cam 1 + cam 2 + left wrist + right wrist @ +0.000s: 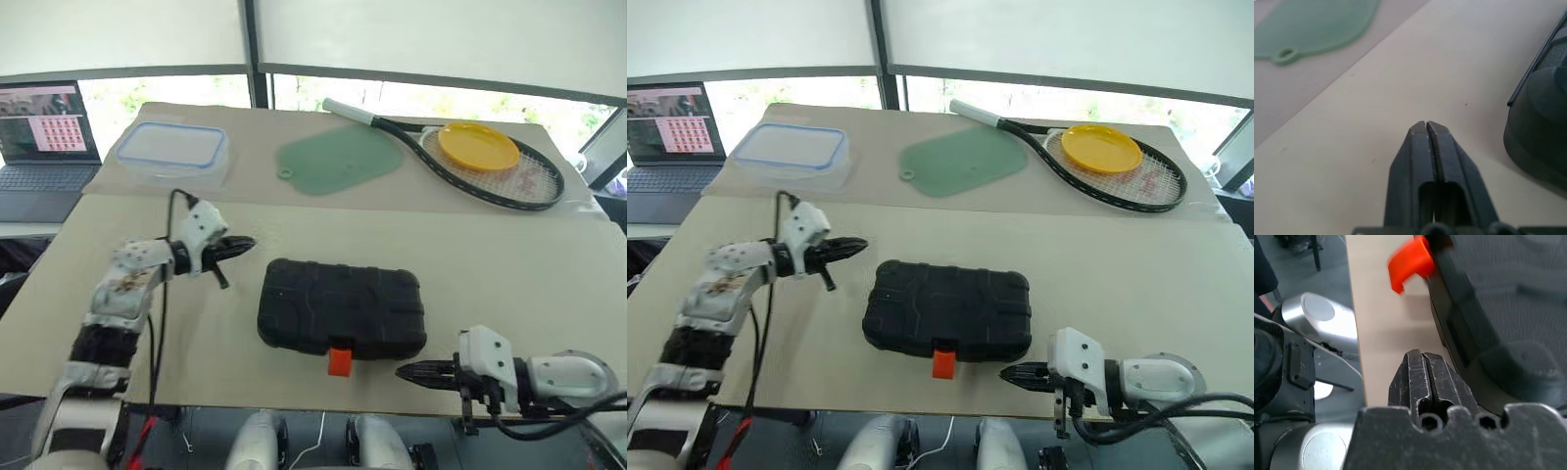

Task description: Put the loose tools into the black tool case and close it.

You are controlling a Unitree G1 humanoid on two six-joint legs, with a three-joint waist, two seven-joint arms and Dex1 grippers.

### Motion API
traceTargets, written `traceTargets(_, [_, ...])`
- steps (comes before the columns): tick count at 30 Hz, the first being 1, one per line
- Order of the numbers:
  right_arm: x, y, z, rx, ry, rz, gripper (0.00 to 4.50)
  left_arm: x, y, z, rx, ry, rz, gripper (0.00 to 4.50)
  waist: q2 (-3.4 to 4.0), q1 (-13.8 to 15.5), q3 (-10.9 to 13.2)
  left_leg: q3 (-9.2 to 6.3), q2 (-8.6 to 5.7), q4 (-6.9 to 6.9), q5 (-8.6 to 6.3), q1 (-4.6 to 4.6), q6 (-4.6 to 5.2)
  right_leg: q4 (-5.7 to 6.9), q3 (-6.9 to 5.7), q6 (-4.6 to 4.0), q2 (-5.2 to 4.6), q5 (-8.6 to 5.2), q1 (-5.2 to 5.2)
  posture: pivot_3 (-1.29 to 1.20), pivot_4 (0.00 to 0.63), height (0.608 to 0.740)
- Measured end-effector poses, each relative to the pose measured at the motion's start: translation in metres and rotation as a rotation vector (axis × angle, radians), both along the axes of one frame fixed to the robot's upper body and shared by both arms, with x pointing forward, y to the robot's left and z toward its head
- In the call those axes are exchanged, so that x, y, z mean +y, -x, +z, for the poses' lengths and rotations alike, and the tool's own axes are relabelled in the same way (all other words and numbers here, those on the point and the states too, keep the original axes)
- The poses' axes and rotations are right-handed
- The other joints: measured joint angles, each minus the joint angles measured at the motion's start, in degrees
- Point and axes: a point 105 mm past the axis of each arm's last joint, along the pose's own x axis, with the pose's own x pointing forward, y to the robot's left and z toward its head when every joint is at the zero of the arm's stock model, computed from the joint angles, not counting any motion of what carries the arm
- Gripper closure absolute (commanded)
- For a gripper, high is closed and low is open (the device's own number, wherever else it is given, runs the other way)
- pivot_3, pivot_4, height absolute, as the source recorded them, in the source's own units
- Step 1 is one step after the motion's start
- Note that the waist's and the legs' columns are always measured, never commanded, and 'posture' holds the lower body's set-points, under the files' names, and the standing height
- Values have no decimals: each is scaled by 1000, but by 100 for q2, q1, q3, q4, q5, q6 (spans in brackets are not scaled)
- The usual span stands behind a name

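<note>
Black ribbed plastic marks the tool case (341,307), which lies shut near the front edge of the table (549,284), its lid down so nothing inside can be seen; the orange latch (339,361) sticks out from its near side, flipped away from the shell. Taking the case as the landmark: the left gripper (245,244) hangs just off its far left corner, fingers pressed together and holding nothing, apart from the shell. The right gripper (406,371) sits just off the case's near right corner, pointing toward the latch, jaws likewise closed and empty, not touching the case. Well behind the case to the left stands a clear blue-rimmed food container (172,150), lid on, with no contents that can be made out. Behind the case lies a green mat (338,160), and behind it to the right a tennis racket (490,166) with a yellow plate (477,145) resting on its strings. A laptop (44,147) stands far off to the left of the case. The left wrist view shows the two closed fingers (1415,161) meeting tip to tip above bare tabletop, with the mat's holed tab and a rounded corner of the case. The right wrist view gives the latch (1410,262) close up, standing clear of the case's edge.
</note>
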Motion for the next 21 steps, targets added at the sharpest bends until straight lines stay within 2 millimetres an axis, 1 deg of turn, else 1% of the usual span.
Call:
traceTargets(1, [2, -6, -2, -14, 11, -1, 4500, -12, -3, -3, -1, -34, -53, 4466, -1, -2, 0, 1, -5, 9, 6, -29, -10, 0, -2, 1, 3, -1, -25, 0, 150, 738])
traceTargets(3, [5, -13, -5, -28, 20, -5, 4500, -25, 2, -5, 7, -67, -142, 4466, -1, -34, 0, 0, -4, 17, 7, -49, -12, 5, 1, 4, 6, 1, -46, 0, 150, 738])
traceTargets(4, [4, -17, -6, -34, 24, -22, 4500, -26, 4, -7, 19, -78, -169, 4466, -1, -58, 0, 1, 0, 22, 8, -49, -13, 6, 4, 3, 10, 1, -46, 0, 150, 738])
traceTargets(6, [1, -30, -10, -42, 42, -66, 4500, -22, 11, -7, 55, -120, -230, 4466, -4, -92, 1, 1, 6, 28, 5, -50, -8, 8, 5, 3, 15, 2, -46, 0, 150, 738])
traceTargets(8, [-7, -48, -11, -75, 60, -145, 4500, -20, 22, -7, 91, -166, -309, 4466, -3, -103, 1, 1, 11, 31, -9, -50, 15, 15, 9, 5, 12, 4, -48, 0, 150, 738])
traceTargets(10, [-19, -75, -8, -138, 70, -268, 4500, -17, 40, -7, 167, -215, -401, 4466, -4, -109, 2, 1, 16, 35, -13, -50, 21, 17, 9, 4, 13, 6, -48, 0, 150, 738])
traceTargets(11, [-26, -87, -5, -172, 69, -328, 4500, -19, 48, -10, 201, -225, -444, 4466, 4, -106, 1, 2, 14, 35, -13, -50, 22, 25, 13, 7, 9, 5, -50, 0, 150, 738])
traceTargets(12, [-29, -91, -3, -185, 70, -351, 4500, -21, 51, -10, 207, -228, -463, 4466, 5, -88, 2, 0, 13, 35, -13, -52, 22, 25, 11, 8, 9, 4, -50, 0, 150, 738])
traceTargets(15, [-35, -93, 2, -205, 74, -372, 4500, -22, 54, -12, 217, -227, -481, 4466, 5, -21, 3, -7, 14, 37, -12, -58, 20, 24, 0, 6, 11, 3, -50, 0, 150, 738])
traceTargets(17, [-39, -84, 0, -191, 89, -365, 4500, -27, 47, -4, 207, -209, -472, 4466, 5, 34, 3, -11, 12, 51, -13, -69, 23, 26, -5, 8, 10, 4, -51, 0, 150, 738])
traceTargets(19, [-42, -69, 0, -155, 105, -339, 4500, -33, 35, 21, 175, -166, -448, 4466, 5, 65, 5, -17, 14, 79, -18, -82, 32, 29, -8, 14, 15, 7, -50, 0, 150, 738])
traceTargets(20, [-43, -65, 1, -146, 109, -329, 4500, -35, 32, 32, 160, -145, -445, 4466, 5, 64, 5, -19, 14, 83, -20, -82, 35, 30, -5, 17, 14, 8, -49, 0, 150, 738])
traceTargets(21, [-44, -60, 4, -137, 114, -318, 4500, -38, 29, 47, 135, -120, -447, 4466, 6, 54, 4, -19, 13, 88, -23, -79, 39, 29, -1, 22, 14, 11, -44, 0, 150, 738])
